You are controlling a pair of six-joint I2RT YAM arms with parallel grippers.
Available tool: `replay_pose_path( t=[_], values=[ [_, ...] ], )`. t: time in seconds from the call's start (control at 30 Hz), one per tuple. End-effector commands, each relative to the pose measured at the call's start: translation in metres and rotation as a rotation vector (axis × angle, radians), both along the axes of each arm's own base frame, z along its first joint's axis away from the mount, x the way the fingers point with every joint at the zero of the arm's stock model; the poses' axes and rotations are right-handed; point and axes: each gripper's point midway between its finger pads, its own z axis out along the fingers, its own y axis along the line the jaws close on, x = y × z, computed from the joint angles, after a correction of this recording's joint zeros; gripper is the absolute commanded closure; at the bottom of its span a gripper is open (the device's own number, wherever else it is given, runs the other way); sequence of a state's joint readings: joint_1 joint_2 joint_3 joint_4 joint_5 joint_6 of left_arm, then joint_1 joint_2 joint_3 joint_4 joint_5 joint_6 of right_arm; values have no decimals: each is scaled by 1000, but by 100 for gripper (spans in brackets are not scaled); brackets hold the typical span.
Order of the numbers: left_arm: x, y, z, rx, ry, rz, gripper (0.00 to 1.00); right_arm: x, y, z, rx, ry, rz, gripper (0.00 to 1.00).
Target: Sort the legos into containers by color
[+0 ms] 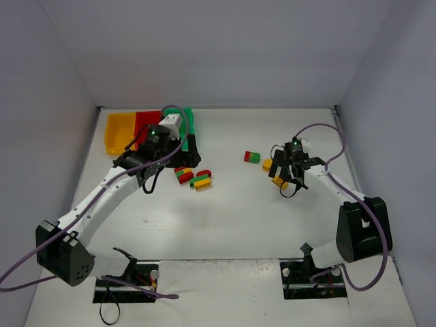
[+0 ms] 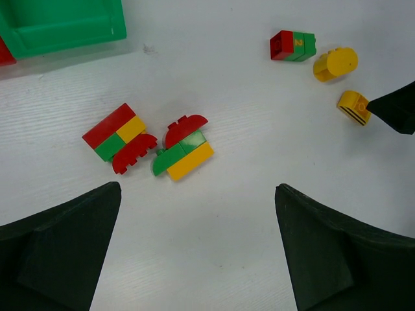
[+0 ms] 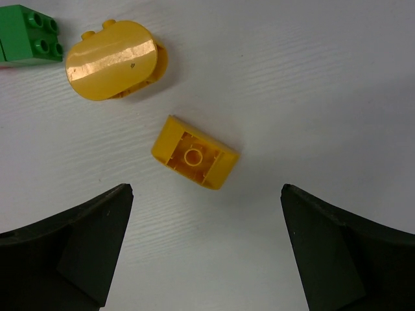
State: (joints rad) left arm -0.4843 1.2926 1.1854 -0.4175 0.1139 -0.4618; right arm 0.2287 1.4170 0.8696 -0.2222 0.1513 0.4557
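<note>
The yellow [image 1: 117,133], red [image 1: 145,121] and green [image 1: 188,121] bins stand in a row at the back left. My left gripper [image 1: 185,160] is open and empty beside the green bin [image 2: 61,24]. It hovers above two multicolour clumps [image 2: 115,133] [image 2: 185,146]. My right gripper [image 1: 289,178] is open and empty, low over an upturned yellow brick [image 3: 194,153] that lies just ahead of its fingertips. A rounded yellow brick [image 3: 113,59] and a red-and-green pair [image 1: 252,157] lie beyond it.
White walls close in the table on three sides. Purple cables loop from both arms. A red arch brick [image 2: 134,153] touches the left clump. The right gripper's black finger [image 2: 395,107] shows at the edge of the left wrist view.
</note>
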Motion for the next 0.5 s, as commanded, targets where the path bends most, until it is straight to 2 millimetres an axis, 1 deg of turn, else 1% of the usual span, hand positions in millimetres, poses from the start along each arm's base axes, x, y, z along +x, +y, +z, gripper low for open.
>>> replay_pose_path(
  t=[0.0, 0.07, 0.2, 0.3, 0.33, 0.37, 0.4, 0.47],
  values=[
    [0, -8, 12, -44, -7, -19, 3, 21, 5, 2, -1, -60, 35, 7],
    [-3, -9, 9, -43, 8, -30, 3, 23, 6, -2, -13, -56, 73, 10],
    [-10, -6, 5, -39, 13, -37, 3, 23, 2, -14, -81, -22, 165, 14],
    [-15, -5, 4, -30, 18, -52, 3, 22, 2, -22, -98, 3, 212, 16],
    [-16, -4, 4, -25, 23, -52, 3, 22, 0, -24, -100, 9, 214, 16],
    [-17, -3, 2, -21, 28, -53, 3, 23, 2, -26, -92, 8, 230, 16],
    [-18, -3, 3, -20, 27, -54, 3, 22, 8, -28, -56, 12, 260, 17],
    [-19, -3, 3, -20, 33, -59, 3, 24, 8, -31, -49, 21, 273, 19]
  ],
)
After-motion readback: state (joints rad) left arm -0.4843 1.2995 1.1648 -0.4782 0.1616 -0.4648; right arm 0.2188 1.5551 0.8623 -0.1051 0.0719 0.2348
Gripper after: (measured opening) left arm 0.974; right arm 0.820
